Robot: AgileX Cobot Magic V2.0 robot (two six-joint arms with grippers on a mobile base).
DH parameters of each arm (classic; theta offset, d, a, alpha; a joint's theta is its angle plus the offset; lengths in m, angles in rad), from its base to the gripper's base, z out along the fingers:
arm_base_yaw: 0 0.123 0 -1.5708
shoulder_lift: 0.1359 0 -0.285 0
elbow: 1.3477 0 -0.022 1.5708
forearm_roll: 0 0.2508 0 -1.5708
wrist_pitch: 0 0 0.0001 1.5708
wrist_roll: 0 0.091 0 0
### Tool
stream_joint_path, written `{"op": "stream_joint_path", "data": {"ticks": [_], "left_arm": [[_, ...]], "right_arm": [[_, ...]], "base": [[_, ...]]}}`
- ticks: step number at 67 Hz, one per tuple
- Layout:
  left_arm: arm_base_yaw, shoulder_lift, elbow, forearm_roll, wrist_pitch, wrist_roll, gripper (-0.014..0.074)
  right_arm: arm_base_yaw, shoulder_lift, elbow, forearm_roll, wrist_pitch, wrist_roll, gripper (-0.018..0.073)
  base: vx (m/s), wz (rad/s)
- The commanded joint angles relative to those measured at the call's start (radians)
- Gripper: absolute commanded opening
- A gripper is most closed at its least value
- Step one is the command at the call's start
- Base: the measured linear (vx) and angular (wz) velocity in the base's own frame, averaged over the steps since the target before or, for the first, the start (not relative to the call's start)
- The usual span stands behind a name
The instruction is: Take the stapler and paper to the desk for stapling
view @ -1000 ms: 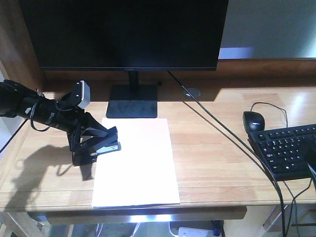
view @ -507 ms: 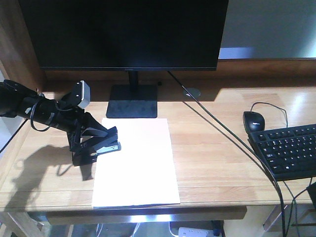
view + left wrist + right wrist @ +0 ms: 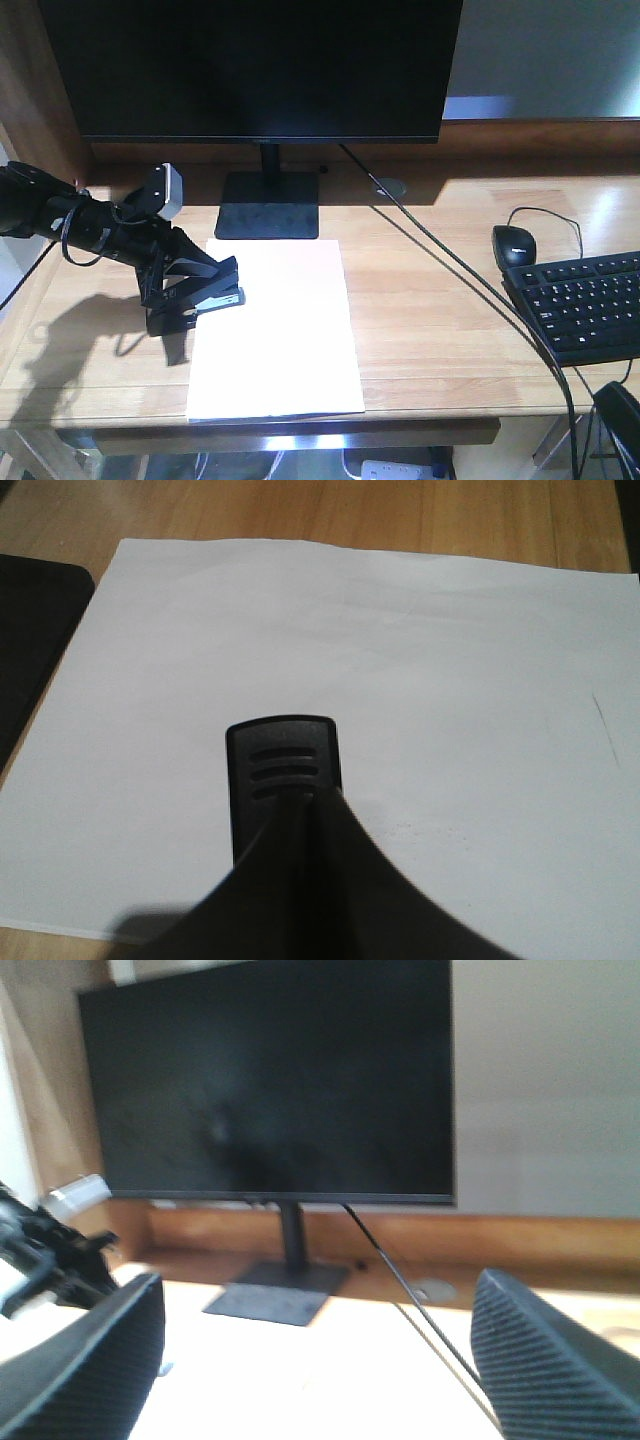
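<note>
Two arms: we see only one at work; the other hangs back off the desk's front right corner.
Left gripper (image 3: 190,290): at the left of the desk (image 3: 440,300), clamped on the stapler (image 3: 218,290); our wrist view shows its fingers (image 3: 330,880) meeting over the black body, so we read them as pressed together on it.
Stapler: its nose (image 3: 282,760) sits over the sheet's left edge, near the far left corner. We judge its long axis to run from the gripper rightward, across the sheet.
Paper (image 3: 275,330): flat on the desk in front of the monitor stand (image 3: 268,205), long side running from us toward the monitor; it lies directly right of the gripper, touching or just under the stapler.
Deciding relation: whether the sheet's edge is inside the stapler's mouth or merely beneath it, and we cannot tell.
Nearer arm: left, plainly.
Right gripper (image 3: 320,1360): fingers wide apart, empty, facing the monitor (image 3: 270,1080) from well away.
</note>
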Motion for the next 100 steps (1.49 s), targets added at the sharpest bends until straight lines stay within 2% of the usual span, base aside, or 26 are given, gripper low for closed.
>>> {"op": "stream_joint_path", "data": {"ticks": [1,43,54,72,100], "left_arm": [[-0.006,-0.054,-0.021,-0.056,0.034,-0.01,-0.0006],[-0.006,-0.054,-0.021,-0.062,0.033,-0.005,-0.0007],[-0.006,-0.041,-0.021,-0.064,-0.014,0.009,-0.0007],[-0.007,0.01,-0.021,-0.054,0.032,0.009,-0.0007],[-0.007,0.035,-0.021,-0.026,0.02,-0.024,-0.0007]], "right_arm": [[-0.003,0.009,-0.029,-0.018,-0.028,-0.002,0.058],[-0.003,0.009,-0.029,-0.018,-0.028,-0.002,0.058],[-0.003,0.009,-0.029,-0.018,-0.028,-0.002,0.058],[-0.003,0.009,-0.029,-0.018,-0.028,-0.002,0.058],[-0.003,0.009,-0.029,-0.018,-0.028,-0.002,0.058]], "base": [[0.0,0.0],[0.0,0.0],[0.0,0.0],[0.0,0.0],[0.0,0.0]]}}
